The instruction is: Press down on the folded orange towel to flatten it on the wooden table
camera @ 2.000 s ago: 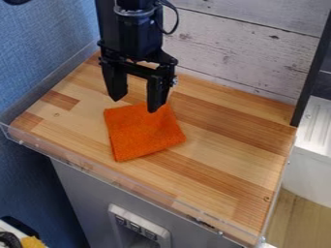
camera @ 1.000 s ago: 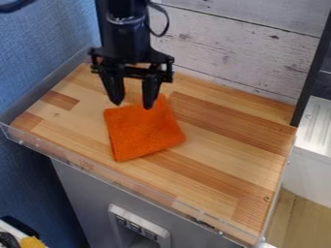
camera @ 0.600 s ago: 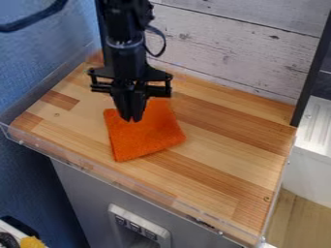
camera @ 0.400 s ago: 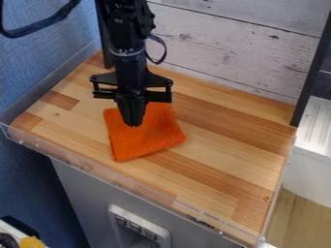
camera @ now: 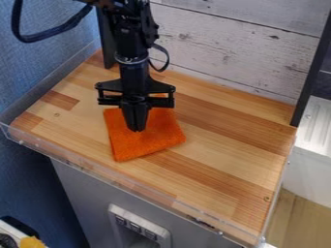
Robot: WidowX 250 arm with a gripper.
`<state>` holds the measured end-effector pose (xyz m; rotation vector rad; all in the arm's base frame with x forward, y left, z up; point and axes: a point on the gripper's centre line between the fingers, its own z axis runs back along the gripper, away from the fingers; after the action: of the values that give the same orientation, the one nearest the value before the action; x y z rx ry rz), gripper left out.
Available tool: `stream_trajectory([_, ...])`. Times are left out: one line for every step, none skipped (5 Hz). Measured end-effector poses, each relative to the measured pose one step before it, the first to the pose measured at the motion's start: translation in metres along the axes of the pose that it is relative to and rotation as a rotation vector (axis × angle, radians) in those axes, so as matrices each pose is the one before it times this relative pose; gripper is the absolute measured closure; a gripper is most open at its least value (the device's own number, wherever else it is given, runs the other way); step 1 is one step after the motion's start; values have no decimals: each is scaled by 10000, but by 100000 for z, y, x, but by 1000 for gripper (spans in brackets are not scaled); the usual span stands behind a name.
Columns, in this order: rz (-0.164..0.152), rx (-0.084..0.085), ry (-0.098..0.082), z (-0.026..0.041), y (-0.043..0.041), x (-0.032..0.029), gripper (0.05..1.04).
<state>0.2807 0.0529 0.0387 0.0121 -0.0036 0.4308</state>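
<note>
Now the gripper (camera: 136, 130), wide a second ago, has narrowed shut and moved farther over the orange cloth (camera: 154, 139) on the wooden counter (camera: 223, 138), suggesting close work there, though contact is unclear.

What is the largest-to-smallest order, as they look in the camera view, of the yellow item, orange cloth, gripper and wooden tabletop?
1. Wooden tabletop
2. Orange cloth and gripper: too alike to rank
3. Yellow item

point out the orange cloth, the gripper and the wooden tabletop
orange cloth (camera: 152, 140): camera view, on its lower middle
gripper (camera: 136, 130): camera view, at its fingertips, over the cloth
wooden tabletop (camera: 223, 133): camera view, on bare wood right of the cloth
</note>
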Motion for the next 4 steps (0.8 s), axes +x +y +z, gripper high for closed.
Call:
stream_trajectory([-16,-17,179,-436,-63,-161,1021])
stream_trajectory([-12,-39,-53,-482,-185,199,1021])
stream_trajectory([-166,-57,14,-761,-23,-469,1021])
stream_trajectory([-112,-18,-27,-329,30,-194,1021])
